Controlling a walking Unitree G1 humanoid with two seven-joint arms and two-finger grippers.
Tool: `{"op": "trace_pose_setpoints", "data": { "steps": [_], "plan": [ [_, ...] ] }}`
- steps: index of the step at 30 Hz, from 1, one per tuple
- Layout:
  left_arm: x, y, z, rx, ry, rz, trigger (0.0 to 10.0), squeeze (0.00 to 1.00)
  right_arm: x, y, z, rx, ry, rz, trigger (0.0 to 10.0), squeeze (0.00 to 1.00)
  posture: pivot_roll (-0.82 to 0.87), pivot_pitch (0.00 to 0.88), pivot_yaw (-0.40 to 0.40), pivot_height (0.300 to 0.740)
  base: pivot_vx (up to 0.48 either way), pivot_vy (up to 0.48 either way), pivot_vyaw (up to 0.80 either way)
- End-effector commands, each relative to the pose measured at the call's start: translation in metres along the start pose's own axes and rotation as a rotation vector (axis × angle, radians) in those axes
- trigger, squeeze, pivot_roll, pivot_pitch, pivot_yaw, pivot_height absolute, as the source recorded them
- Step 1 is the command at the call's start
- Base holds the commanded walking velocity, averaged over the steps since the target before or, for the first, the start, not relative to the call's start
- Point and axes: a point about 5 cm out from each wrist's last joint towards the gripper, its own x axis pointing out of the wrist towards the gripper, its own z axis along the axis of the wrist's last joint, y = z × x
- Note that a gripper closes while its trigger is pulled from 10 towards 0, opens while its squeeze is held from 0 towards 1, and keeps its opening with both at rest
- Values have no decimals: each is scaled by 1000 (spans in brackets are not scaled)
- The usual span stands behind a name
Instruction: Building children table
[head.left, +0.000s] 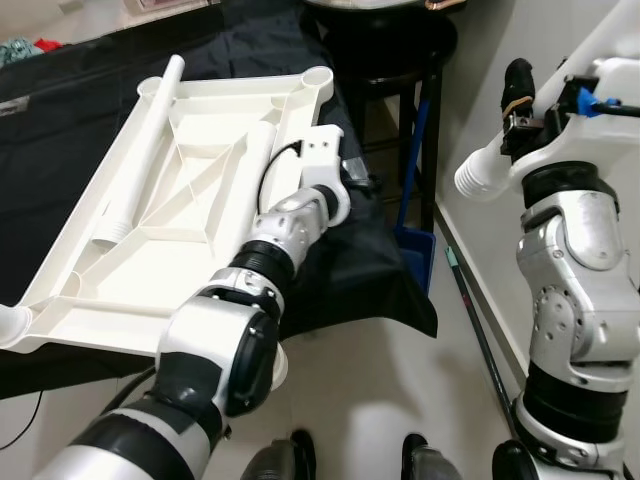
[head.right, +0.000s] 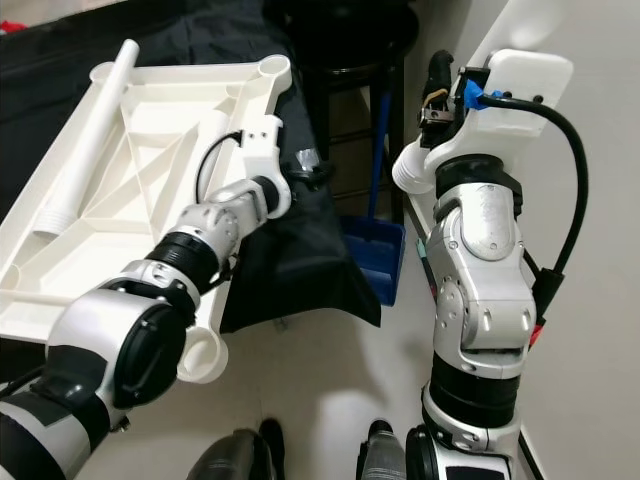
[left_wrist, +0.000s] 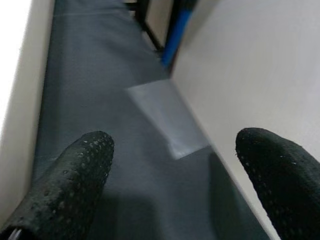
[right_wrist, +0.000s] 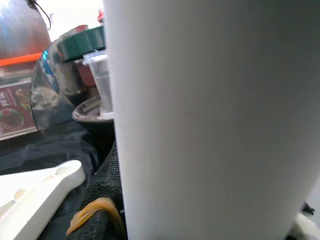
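The white plastic table top (head.left: 150, 260) lies upside down on a dark cloth, its corner sockets facing up. One white leg tube (head.left: 145, 150) rests along its left side. A second tube (head.left: 258, 150) lies in its middle, partly behind my left arm. My left gripper (head.left: 352, 185) reaches past the top's right edge and is open, its black fingers (left_wrist: 65, 185) spread over the dark cloth with nothing between them. My right gripper (head.left: 517, 90) is raised at the right, shut on a third white leg (head.left: 482, 175), which looms large in the right wrist view as the leg (right_wrist: 210, 115).
A black stool (head.left: 400, 50) stands behind the table top's far right corner. A blue dustpan (head.left: 415, 245) and a broom handle (head.left: 475, 310) sit by the right wall. A bowl and plastic cup (right_wrist: 100, 85) stand further back. My feet show at the bottom.
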Motion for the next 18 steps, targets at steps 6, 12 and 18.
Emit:
{"op": "trace_pose_setpoints", "data": {
  "steps": [6,12,18],
  "plan": [
    [-4,21,-8,12,18,106,10000,0,-6,-2,4,-2,0,-1,10000,0,22,377,136,740,0,0,0],
    [-31,101,-9,73,5,570,10000,0,-7,-13,3,-17,18,-31,10000,0,33,370,128,740,0,0,0],
    [-73,170,12,235,-65,937,10000,0,-5,-16,4,-32,21,-27,10000,0,26,348,108,740,0,0,0]
  ]
}}
